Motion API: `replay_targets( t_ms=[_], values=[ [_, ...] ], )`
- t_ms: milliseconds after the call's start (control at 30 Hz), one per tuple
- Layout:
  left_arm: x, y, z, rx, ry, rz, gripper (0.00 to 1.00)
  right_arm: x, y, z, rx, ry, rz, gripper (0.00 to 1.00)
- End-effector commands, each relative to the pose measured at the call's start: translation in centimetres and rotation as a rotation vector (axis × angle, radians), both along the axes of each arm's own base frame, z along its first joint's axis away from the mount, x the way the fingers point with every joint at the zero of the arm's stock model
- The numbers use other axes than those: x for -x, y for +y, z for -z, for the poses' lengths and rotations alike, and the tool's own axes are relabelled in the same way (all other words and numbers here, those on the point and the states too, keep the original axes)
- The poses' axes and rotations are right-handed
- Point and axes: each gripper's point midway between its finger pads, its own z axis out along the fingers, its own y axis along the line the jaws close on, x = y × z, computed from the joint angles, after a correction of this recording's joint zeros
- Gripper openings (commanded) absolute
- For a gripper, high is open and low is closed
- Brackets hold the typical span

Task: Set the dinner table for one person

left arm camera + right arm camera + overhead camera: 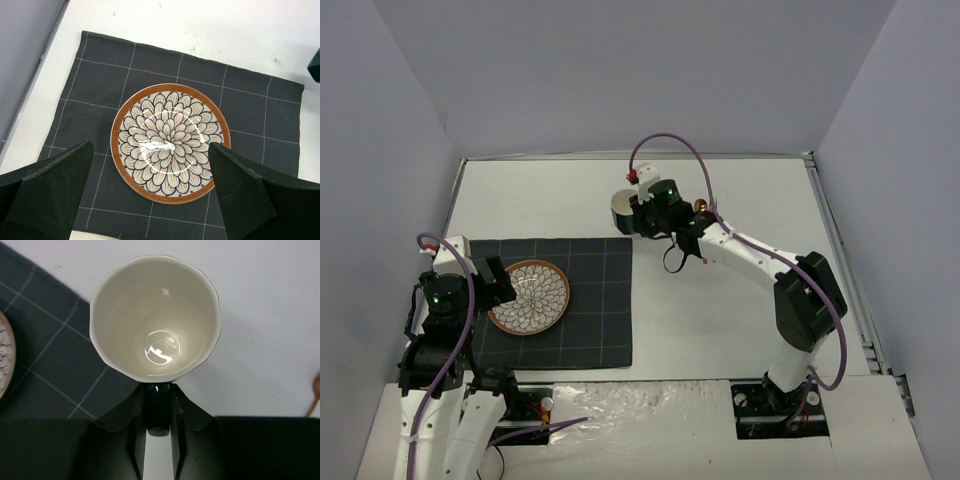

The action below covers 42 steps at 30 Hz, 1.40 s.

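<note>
A flower-patterned plate (528, 296) with a brown rim lies on the dark grid-lined placemat (600, 300) at the left of the white dinner table (720, 310). My left gripper (492, 282) is open and empty just above the plate's left edge. My right gripper (638, 212) is shut on the dark handle (159, 410) of a cup (622, 208) with a cream inside (155, 320). It holds the cup just past the placemat's far right corner; I cannot tell whether the cup rests on the table.
A small copper-coloured object (701, 206), perhaps a utensil, lies on the table behind the right arm; its edge shows in the right wrist view (315, 392). Metal rails (840, 250) edge the table. Grey walls stand on three sides.
</note>
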Motion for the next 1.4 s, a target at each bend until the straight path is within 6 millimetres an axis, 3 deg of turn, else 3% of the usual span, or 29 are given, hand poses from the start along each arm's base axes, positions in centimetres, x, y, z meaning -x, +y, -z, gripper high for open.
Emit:
replay_targets(
  t_ms=[0,267,700,900,1000,1100,1233,1367],
  values=[
    [-0.7,0.1,-1.4,0.003,-0.045,-0.007,0.97,1.5,5.0,-9.0,-0.214,-0.218,-0.14,0.0],
    [-0.7,0.1,-1.4,0.002,-0.044,-0.007,0.97,2.6,7.5,-6.6,-0.224,-0.167,-0.194,0.0],
    [-0.7,0.1,-1.4,0.003,-0.044,-0.006,0.97,2.9,8.1,-1.3,-0.185,-0.113,-0.197,0.0],
    [-0.7,0.1,-1.3,0.003,-0.043,-0.006,0.97,3.3,7.4,0.7,-0.147,-0.082,-0.183,0.01],
    [-0.7,0.1,-1.4,0.004,-0.045,-0.004,0.97,3.6,6.8,0.9,-0.135,-0.081,-0.171,0.35],
    [-0.7,0.0,-1.4,0.006,-0.047,-0.003,0.97,3.8,5.5,0.6,-0.116,-0.082,-0.14,0.57],
    [-0.7,0.0,-1.4,0.006,-0.047,0.0,0.97,3.6,2.9,-0.4,-0.092,-0.089,-0.063,0.72],
    [-0.7,-0.1,-1.4,0.008,-0.048,0.005,0.97,2.3,-1.4,-3.0,-0.092,-0.115,0.069,0.81]
  ],
)
